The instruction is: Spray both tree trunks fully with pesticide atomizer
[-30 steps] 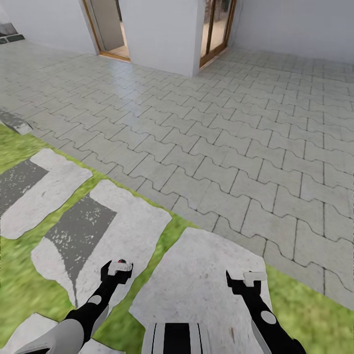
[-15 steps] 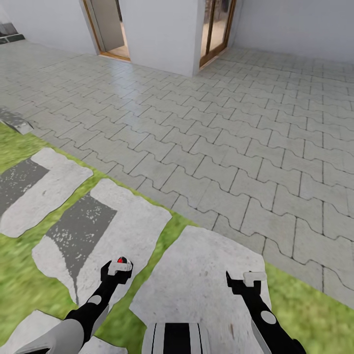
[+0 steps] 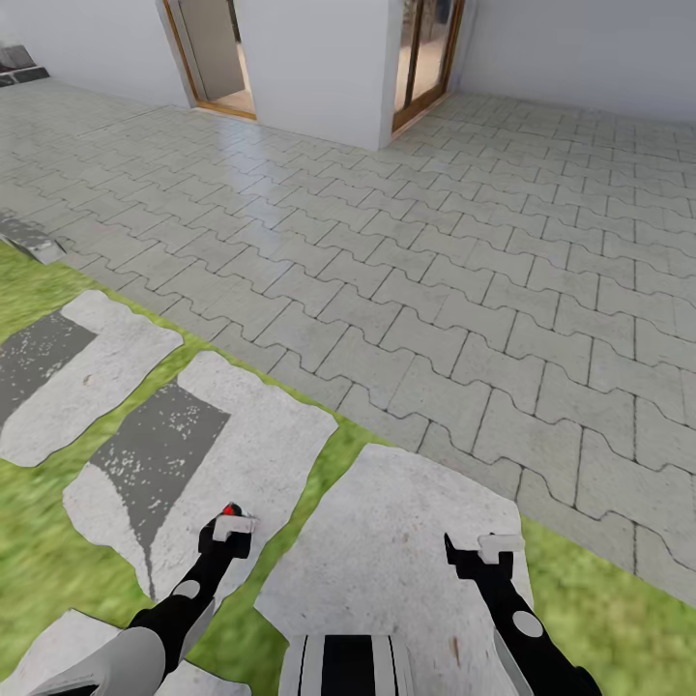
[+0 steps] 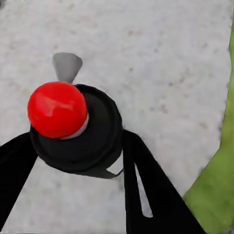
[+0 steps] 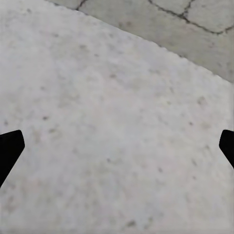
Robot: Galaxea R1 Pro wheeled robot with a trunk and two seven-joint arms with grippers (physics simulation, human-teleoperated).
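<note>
The pesticide atomizer point(image 4: 97, 141), a dark bottle with a red dot point(image 4: 57, 109) on top, sits between the black fingers of my left gripper point(image 4: 78, 151), which is shut on it. In the head view the left gripper point(image 3: 230, 530) is low at the left over a pale stepping stone point(image 3: 242, 454), with the atomizer's red dot point(image 3: 229, 509) just above its white tip. My right gripper point(image 3: 486, 553) hangs open over another stone slab point(image 3: 396, 541), and the right wrist view has its fingertips point(image 5: 9, 146) far apart at the picture's edges. The trees are out of view.
Green grass point(image 3: 48, 570) runs between the stepping stones at the left and lower right. Ahead lies a wide grey interlocking-paver patio point(image 3: 435, 271). Beyond it stand white house walls point(image 3: 319, 58) with two wood-framed doorways point(image 3: 217, 53).
The left gripper has turned a little, and the atomizer's red top has shifted slightly to the left. The right arm and the view have not moved.
</note>
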